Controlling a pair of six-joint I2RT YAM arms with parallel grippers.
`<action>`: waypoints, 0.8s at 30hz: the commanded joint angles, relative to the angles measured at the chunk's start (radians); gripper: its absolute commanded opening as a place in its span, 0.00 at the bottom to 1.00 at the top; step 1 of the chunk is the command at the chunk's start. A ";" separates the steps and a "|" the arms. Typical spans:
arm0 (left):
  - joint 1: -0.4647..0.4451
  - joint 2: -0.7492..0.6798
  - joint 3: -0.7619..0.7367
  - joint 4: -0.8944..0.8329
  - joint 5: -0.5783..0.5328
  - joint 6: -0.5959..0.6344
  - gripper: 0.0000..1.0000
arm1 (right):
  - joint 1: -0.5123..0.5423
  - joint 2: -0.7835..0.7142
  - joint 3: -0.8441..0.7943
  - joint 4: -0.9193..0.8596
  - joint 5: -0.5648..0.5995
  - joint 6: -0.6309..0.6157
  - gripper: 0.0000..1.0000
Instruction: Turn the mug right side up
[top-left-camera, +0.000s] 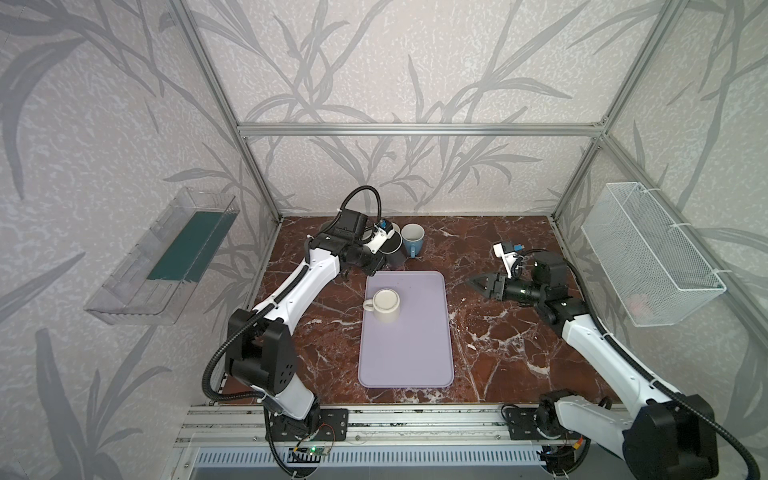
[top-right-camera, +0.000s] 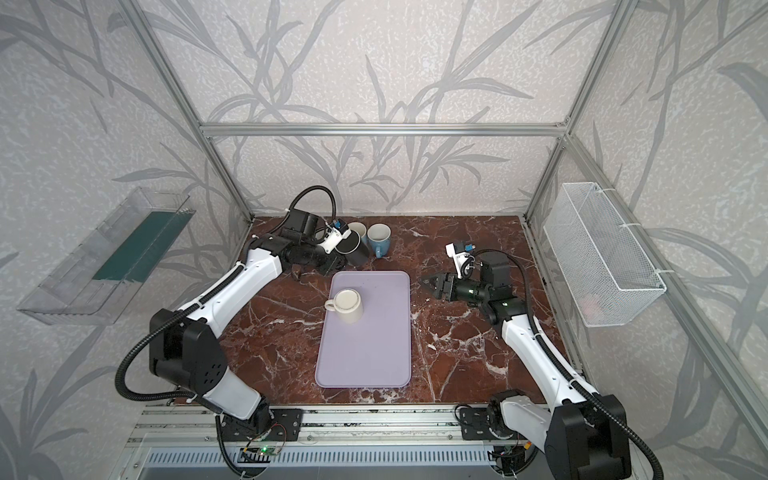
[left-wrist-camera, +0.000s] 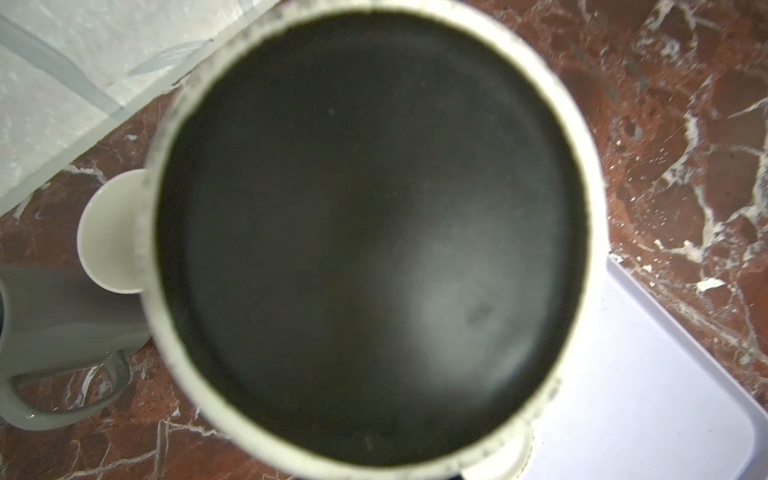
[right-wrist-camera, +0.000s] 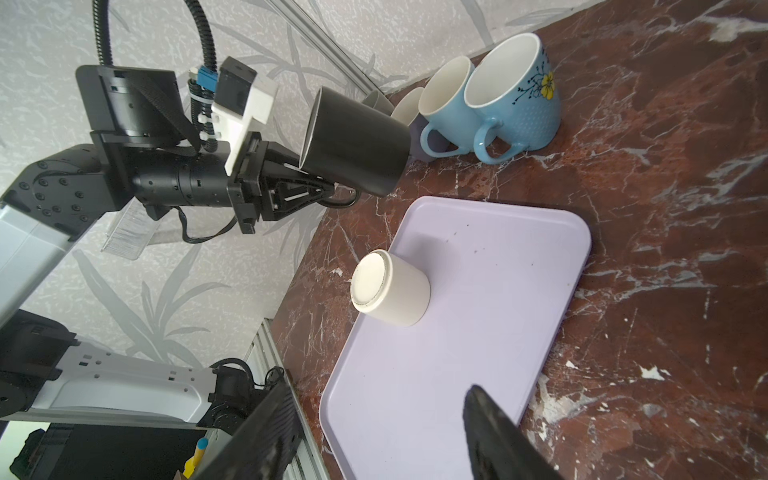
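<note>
Two mugs matter here. A black mug (right-wrist-camera: 357, 145) hangs tilted on its side above the worktop (right-wrist-camera: 665, 208), just behind the far-left corner of the tray (right-wrist-camera: 498, 291). A cream mug (right-wrist-camera: 390, 291) stands upside down on the tray near that same corner. The left fingers (right-wrist-camera: 303, 185) are pressed together under the black mug, apparently pinching its handle, though the mug's body hides the contact. The right fingers (top-left-camera: 482, 284) are spread and empty, off the tray's right edge. Two blue mugs (right-wrist-camera: 515, 95) stand upright behind the tray.

The black mug looks like glazed ceramic: stiff, fairly heavy for a handle pinch, slippery and easy to chip. It may swing about the handle as it turns. The handle close to its root seems the safest hold, and it should be set down gently, clear of the blue mugs.
</note>
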 joint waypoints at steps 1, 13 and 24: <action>-0.006 -0.055 0.021 0.092 0.095 -0.080 0.00 | -0.003 0.009 -0.012 0.053 -0.029 0.020 0.66; -0.045 -0.151 -0.016 0.259 0.233 -0.351 0.00 | 0.007 0.002 -0.078 0.240 -0.055 0.123 0.66; -0.084 -0.215 -0.090 0.547 0.395 -0.619 0.00 | 0.072 0.085 -0.120 0.604 -0.048 0.346 0.66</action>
